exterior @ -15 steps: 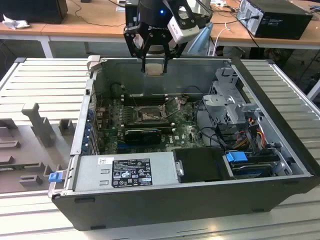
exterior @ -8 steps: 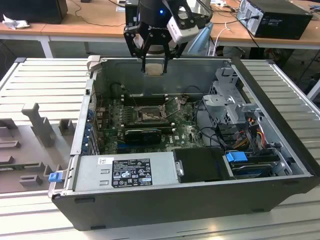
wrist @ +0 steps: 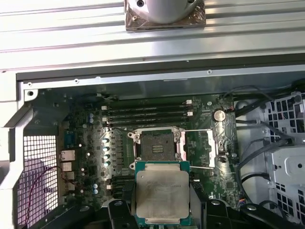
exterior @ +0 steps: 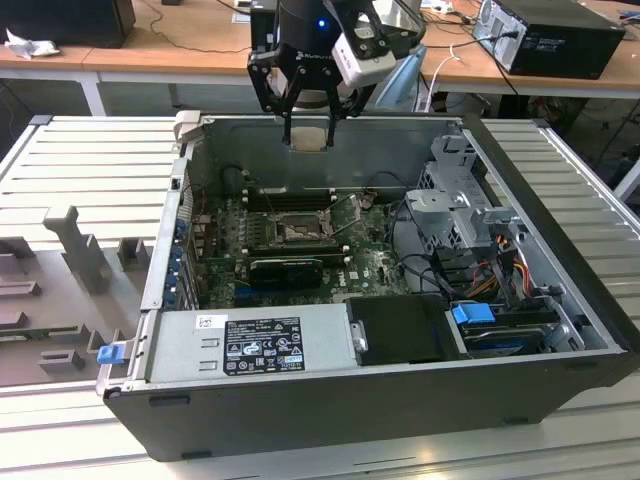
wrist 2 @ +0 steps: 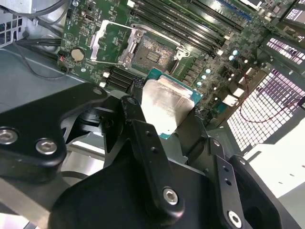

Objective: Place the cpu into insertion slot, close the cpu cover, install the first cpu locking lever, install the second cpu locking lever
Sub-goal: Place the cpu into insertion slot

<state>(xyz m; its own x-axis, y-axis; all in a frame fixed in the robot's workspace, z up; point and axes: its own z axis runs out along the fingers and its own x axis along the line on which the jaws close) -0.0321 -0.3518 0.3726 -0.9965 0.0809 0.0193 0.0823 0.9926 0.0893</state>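
Above the case (exterior: 420, 119), gripper (exterior: 308, 135) clamping cpu (wrist: 162, 194) edges, insertion slot (wrist: 155, 145) uncovered

One cpu (wrist: 162, 194), one insertion slot (wrist: 156, 146)

Small flat silvery cpu (wrist: 162, 194) in the black gripper (exterior: 309, 139), above the square dark insertion slot (wrist: 155, 147), thin silvery cpu cover (wrist: 212, 147) flipped open beside it, slot inside the open dark computer case (exterior: 400, 410) on the ribbed metal tabletop (exterior: 570, 170).

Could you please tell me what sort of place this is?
Probably a robotics or electronics lab: an open computer case lies on a slatted metal workbench, cable-strewn desks stand behind, and the gripper holds a cpu.
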